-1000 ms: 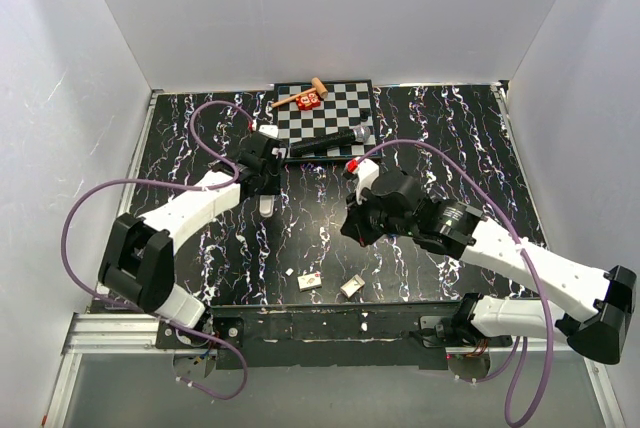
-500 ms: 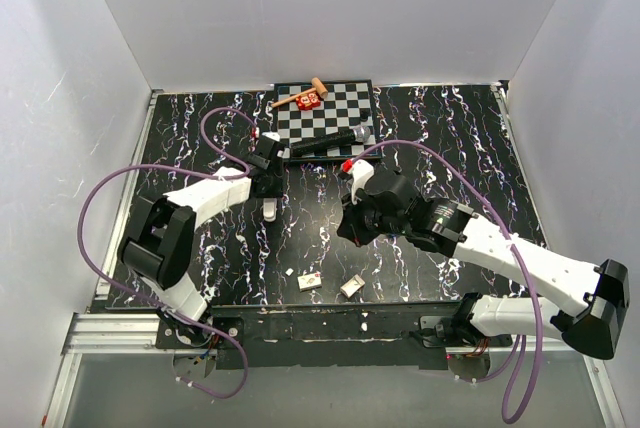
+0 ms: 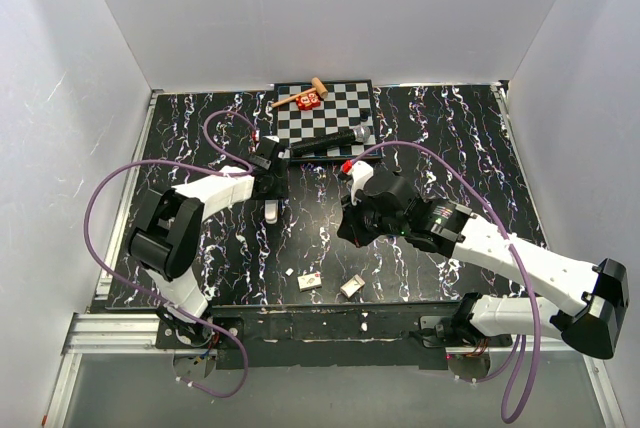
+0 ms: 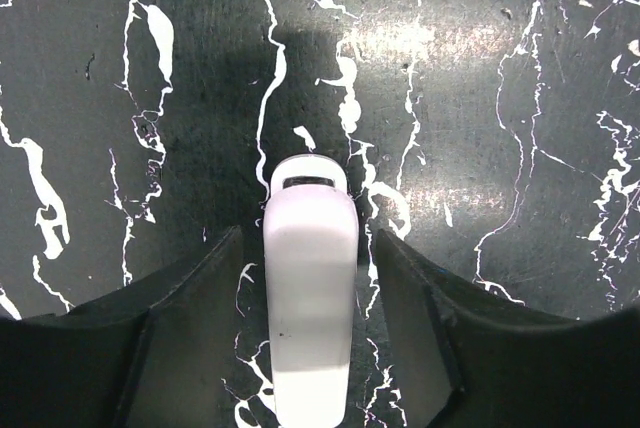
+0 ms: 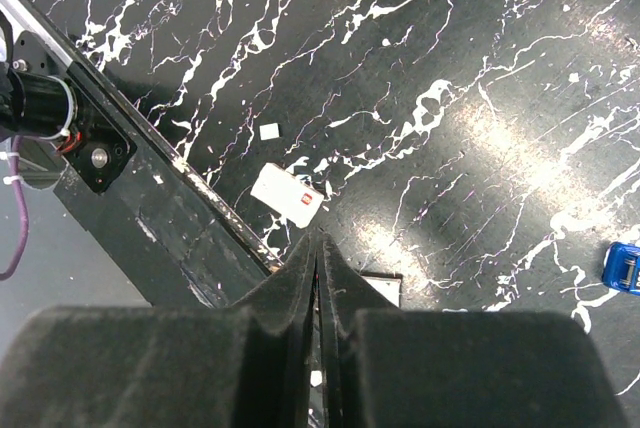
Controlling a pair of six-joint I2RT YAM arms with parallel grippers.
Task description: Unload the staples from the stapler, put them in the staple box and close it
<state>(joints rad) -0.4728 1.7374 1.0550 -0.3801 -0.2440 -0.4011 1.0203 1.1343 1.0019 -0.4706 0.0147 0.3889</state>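
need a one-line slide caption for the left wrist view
Left pincer open astride a white stapler lying on the black marbled table, a gap on each side.

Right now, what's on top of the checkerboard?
A wooden mallet and a small red block sit at the checkerboard's far left corner, and a black microphone lies along its near edge. The squares beneath them are covered.
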